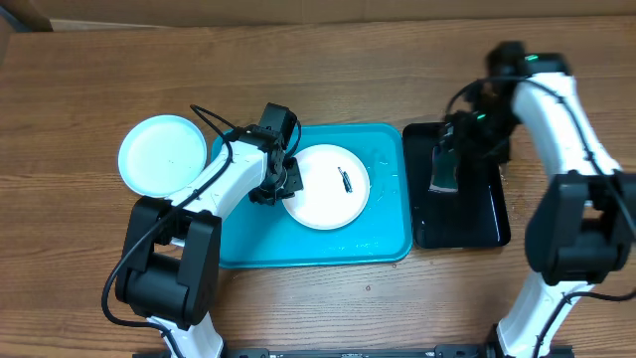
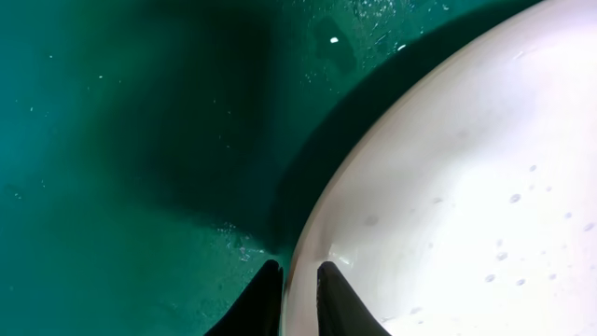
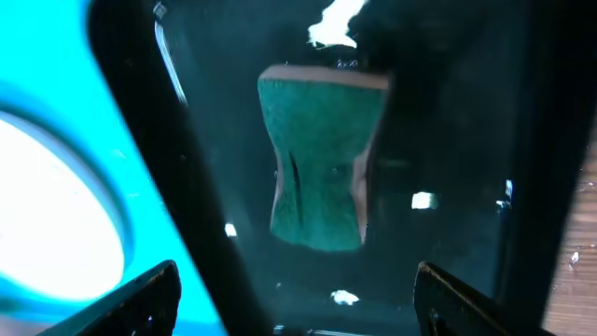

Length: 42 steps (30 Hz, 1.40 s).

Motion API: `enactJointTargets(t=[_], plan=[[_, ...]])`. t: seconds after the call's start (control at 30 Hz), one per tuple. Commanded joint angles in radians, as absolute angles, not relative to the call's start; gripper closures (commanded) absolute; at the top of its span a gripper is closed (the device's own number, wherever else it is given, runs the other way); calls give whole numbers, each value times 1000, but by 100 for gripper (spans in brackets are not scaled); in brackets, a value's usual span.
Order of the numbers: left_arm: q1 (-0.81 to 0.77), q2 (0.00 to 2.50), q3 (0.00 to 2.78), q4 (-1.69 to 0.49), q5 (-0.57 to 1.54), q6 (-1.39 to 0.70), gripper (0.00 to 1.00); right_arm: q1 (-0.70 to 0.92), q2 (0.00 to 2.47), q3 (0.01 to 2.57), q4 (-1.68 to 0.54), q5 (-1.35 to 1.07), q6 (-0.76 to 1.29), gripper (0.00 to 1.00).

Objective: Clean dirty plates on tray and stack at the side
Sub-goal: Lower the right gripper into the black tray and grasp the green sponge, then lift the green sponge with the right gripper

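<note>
A white plate [image 1: 326, 186] with a small dark smear lies on the turquoise tray [image 1: 388, 239]. My left gripper [image 1: 279, 189] is shut on the plate's left rim; in the left wrist view the two fingers [image 2: 298, 291] pinch the rim of the white plate [image 2: 466, 187] over the tray [image 2: 112, 140]. A pale blue plate [image 1: 162, 155] lies on the table left of the tray. The yellow-green rimmed plate is out of view. My right gripper [image 1: 452, 139] is open [image 3: 298, 299] above a green sponge [image 3: 322, 154] and holds nothing.
The sponge [image 1: 442, 174] lies in a black tray [image 1: 482, 224] right of the turquoise tray. The right wrist view shows the turquoise tray's edge [image 3: 56, 75] and the white plate [image 3: 47, 215] at left. Water drops lie on the plate and tray.
</note>
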<state>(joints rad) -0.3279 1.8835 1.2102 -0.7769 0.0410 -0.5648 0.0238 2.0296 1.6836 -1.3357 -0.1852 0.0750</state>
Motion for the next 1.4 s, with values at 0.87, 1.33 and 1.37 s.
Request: enactJointTargets(t=[0.87,1.33,1.37], plan=[[-336,1898,1205,-776,52,-538,76,133,2009,1480,-1011,65,178,33],[-336,1898,1205,-776,52,-538,76,134,2006,1509,-1050,66,202,22],[-336,1898,1205,-776,52,-538,76,134,2006,1510,-1066,66,203,24]])
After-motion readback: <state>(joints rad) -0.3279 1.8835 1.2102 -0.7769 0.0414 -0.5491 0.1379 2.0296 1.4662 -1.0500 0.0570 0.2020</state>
